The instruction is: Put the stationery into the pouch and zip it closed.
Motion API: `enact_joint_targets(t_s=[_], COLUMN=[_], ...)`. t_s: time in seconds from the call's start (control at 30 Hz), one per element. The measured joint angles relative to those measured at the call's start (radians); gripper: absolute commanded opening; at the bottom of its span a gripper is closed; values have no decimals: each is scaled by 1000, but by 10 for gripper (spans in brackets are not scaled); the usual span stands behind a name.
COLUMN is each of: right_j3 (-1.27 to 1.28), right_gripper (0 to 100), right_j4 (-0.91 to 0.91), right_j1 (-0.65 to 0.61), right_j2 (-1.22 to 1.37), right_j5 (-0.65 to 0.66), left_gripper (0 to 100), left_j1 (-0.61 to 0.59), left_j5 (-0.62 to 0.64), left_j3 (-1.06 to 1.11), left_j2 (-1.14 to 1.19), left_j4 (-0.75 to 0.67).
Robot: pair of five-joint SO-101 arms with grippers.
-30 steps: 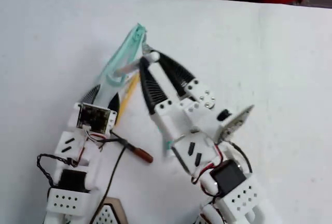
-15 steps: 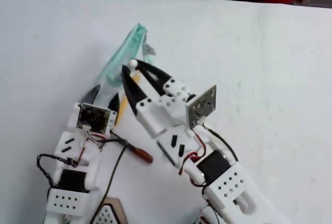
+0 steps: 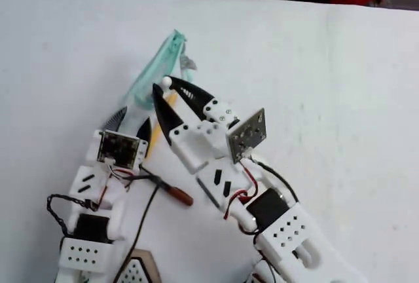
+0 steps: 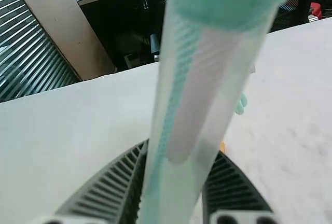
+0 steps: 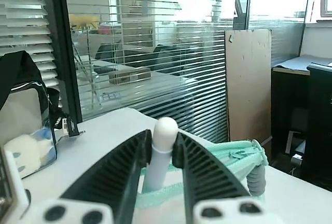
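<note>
The translucent teal pouch (image 3: pixel 152 67) lies slanted on the white table, and my left gripper (image 3: pixel 131 120) is shut on its near end. In the left wrist view the pouch (image 4: pixel 207 79) runs up between the black fingers (image 4: pixel 114 187). My right gripper (image 3: pixel 163 93) is shut on a white pen (image 3: pixel 167 82), held with its lower part inside the open pouch. In the right wrist view the white pen (image 5: pixel 165 130) stands between the jaws, with the pouch's far edge and grey zipper pull (image 5: pixel 256 181) just behind. A yellow pencil (image 3: pixel 156 135) lies between the two grippers.
A pen with a red-brown end (image 3: pixel 177 194) lies on the table between the two arms, beside the left arm's black cable (image 3: pixel 147 211). Bare white table (image 3: pixel 314 86) stretches to the right and far side.
My right gripper has carried the white pen left and down into the pouch's opening, and its wrist has turned. The left gripper and pouch have stayed put.
</note>
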Motion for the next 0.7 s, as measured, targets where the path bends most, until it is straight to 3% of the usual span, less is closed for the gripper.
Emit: enact_joint_targets(t_s=[0.1,0.17,0.57,0.7], right_j3=[0,0,0,0], right_gripper=[177,180,13,19], right_j4=[15,44,57,57], right_j1=[0,2,3,2], right_j2=[0,0,0,0], right_j5=[2,3,3,3], left_gripper=[139,139,139,139], left_j1=[0,0,0,0], left_j5=[0,0,0,0], left_j3=[0,0,0,0], left_j2=[0,0,0,0], left_j4=[0,0,0,0])
